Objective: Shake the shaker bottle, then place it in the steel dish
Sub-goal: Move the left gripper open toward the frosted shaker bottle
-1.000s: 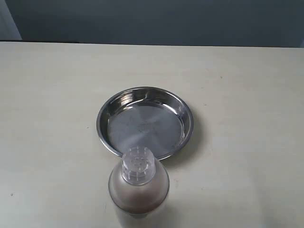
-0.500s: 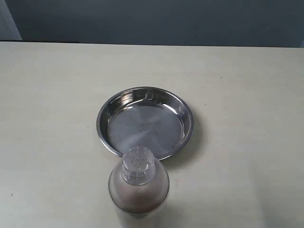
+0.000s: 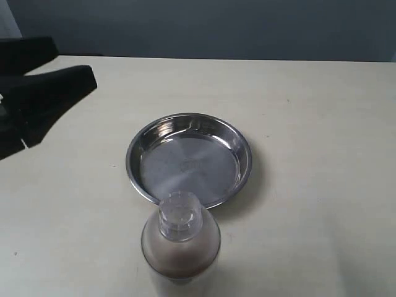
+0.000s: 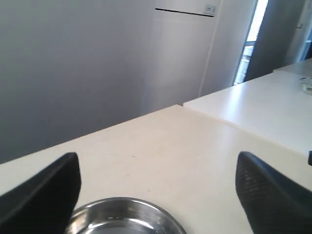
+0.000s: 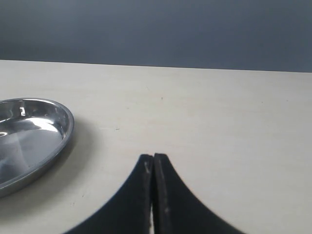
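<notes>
The shaker bottle (image 3: 180, 244) stands upright at the near edge of the table, its clear cap toward the camera, right in front of the steel dish (image 3: 185, 166). The dish holds nothing. My left gripper (image 3: 74, 62) is open, up at the far left of the exterior view, well apart from both. In the left wrist view that gripper (image 4: 157, 161) has its fingers spread wide, with the dish rim (image 4: 122, 201) low between them. My right gripper (image 5: 153, 157) is shut on nothing, with the dish (image 5: 67, 127) off to its side. It does not appear in the exterior view.
The cream table (image 3: 309, 124) ends at a dark wall (image 3: 216, 28) at the back. The left wrist view shows a second white table (image 4: 263, 107) butted against this one, and a white wall (image 4: 180, 53) beyond.
My left gripper has come into the exterior view from the left edge, open. The bottle and the dish have not moved.
</notes>
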You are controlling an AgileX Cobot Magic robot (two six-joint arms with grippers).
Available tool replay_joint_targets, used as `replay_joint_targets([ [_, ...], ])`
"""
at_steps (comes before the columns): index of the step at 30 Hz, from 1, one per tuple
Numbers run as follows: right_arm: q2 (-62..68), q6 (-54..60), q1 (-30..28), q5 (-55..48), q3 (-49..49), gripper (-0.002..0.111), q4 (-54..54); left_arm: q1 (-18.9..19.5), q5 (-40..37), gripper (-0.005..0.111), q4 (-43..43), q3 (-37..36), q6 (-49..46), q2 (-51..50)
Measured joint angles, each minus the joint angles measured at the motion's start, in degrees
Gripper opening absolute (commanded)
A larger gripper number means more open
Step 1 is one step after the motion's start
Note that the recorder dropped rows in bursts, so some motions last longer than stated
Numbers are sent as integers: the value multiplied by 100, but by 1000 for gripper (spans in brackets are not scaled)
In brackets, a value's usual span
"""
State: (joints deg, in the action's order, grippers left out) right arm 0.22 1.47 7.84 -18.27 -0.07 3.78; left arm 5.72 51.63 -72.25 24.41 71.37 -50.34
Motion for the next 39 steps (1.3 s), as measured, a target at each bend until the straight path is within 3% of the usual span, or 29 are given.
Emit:
replay_joint_targets([
  [7, 0, 0, 0, 0, 0, -1, 0, 0, 736, 76, 82, -515, -397, -237],
  [10, 0, 0, 0, 0, 0, -1, 0, 0, 816, 76, 663, -784, -593, -249],
  [13, 0, 0, 0, 0, 0, -1, 0, 0, 497, 76, 1272, -813, -1049, -249],
  [18, 0, 0, 0, 0, 0, -1, 0, 0, -297, 71, 1488, -813, -1571, -249],
  [25, 0, 0, 0, 0, 0, -1, 0, 0, -635, 54, 3627, -813, -3780, -249],
  [30, 0, 0, 0, 0, 0, -1, 0, 0, -1373, 53, 3128, -841, -3668, -276],
  [39, 0, 0, 0, 0, 0, -1, 0, 0, -153, 53, 3107, -1513, -3446, -650],
])
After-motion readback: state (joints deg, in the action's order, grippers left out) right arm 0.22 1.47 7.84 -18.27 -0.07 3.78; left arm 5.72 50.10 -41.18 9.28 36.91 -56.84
